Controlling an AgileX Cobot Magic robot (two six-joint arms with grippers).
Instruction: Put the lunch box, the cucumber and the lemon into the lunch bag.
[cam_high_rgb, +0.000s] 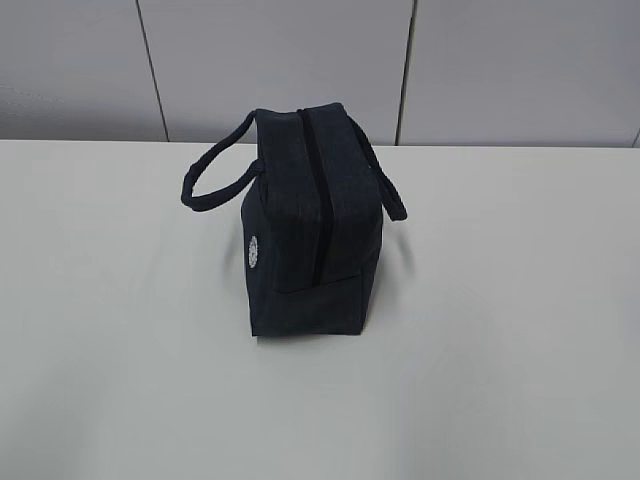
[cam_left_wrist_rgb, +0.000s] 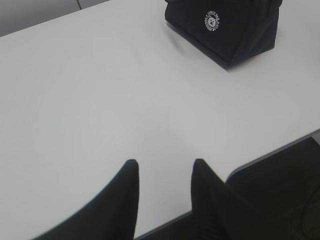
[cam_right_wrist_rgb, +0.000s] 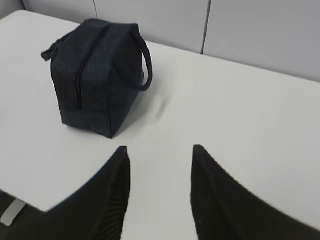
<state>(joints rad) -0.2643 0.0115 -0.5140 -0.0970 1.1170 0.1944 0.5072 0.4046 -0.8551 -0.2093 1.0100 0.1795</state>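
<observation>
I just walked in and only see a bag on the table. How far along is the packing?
The lunch bag stands zipped shut on the table. No lunch box, cucumber or lemon shows outside it; whether they are inside cannot be seen. Nothing is in hand: the left gripper and right gripper are open and empty.

Slanted exterior view facing lunch bag; wrist views low, opposite sides (bag shared).

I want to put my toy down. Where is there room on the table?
Almost everywhere: the white table is bare left, right and in front of the dark navy fabric lunch bag. Only the middle, where the bag stands, is taken.
</observation>
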